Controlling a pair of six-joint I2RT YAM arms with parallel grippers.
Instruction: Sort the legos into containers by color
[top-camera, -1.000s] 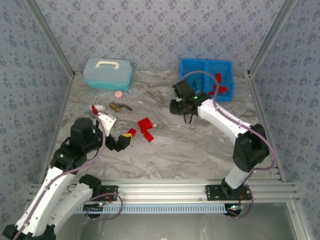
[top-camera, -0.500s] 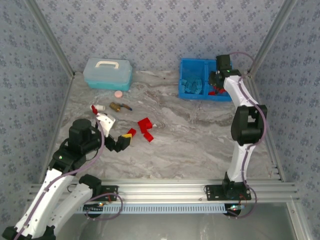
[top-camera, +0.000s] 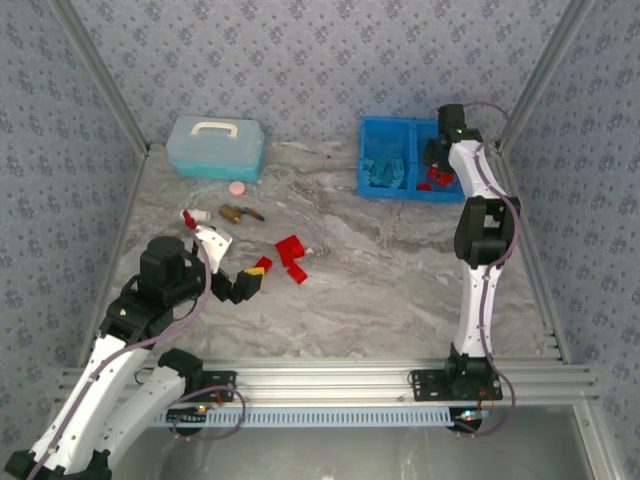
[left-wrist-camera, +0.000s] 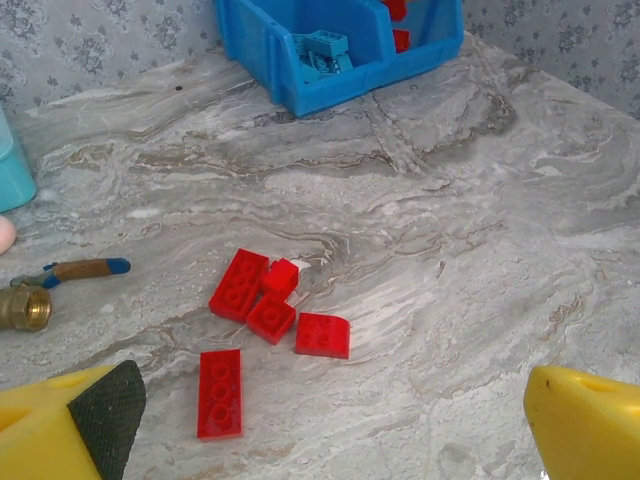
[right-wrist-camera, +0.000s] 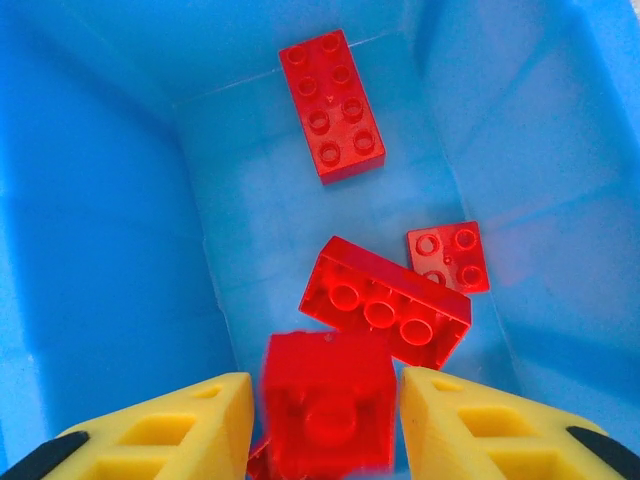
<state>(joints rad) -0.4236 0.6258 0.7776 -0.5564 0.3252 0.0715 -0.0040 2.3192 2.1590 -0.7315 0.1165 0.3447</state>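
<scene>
Five red legos (left-wrist-camera: 238, 284) lie loose on the grey-veined marble tabletop (left-wrist-camera: 470, 190). They are glossy, studded plastic: four bunched together, and a fifth long flat one (left-wrist-camera: 220, 393) just beside them. Our left gripper (left-wrist-camera: 335, 425) hangs near this cluster with its blocky yellow fingers spread wide. One finger is faced with a black, rubbery-looking pad, and nothing sits between the two.

At the far right of the table stands the bright blue moulded bin (top-camera: 400, 122), split by a centre divider. We see pale blue bricks (left-wrist-camera: 320, 45) heaped in its left compartment and red ones in its right.

Our right gripper (right-wrist-camera: 325, 425) hangs inside that right compartment (right-wrist-camera: 100, 200), whose walls are smooth and shiny. On its floor lie a long eight-stud red brick (right-wrist-camera: 332, 105) and a small square four-stud plate (right-wrist-camera: 448, 257). A thicker red brick (right-wrist-camera: 385, 300) sits tilted beside them. A chunky red block (right-wrist-camera: 325, 395), blurred, sits between the right gripper's yellow fingers. They are opening and letting it go.

Well apart from the bin, a brass fitting (left-wrist-camera: 22, 308) rests just beside a thin blue-tipped tool (left-wrist-camera: 85, 268).
</scene>
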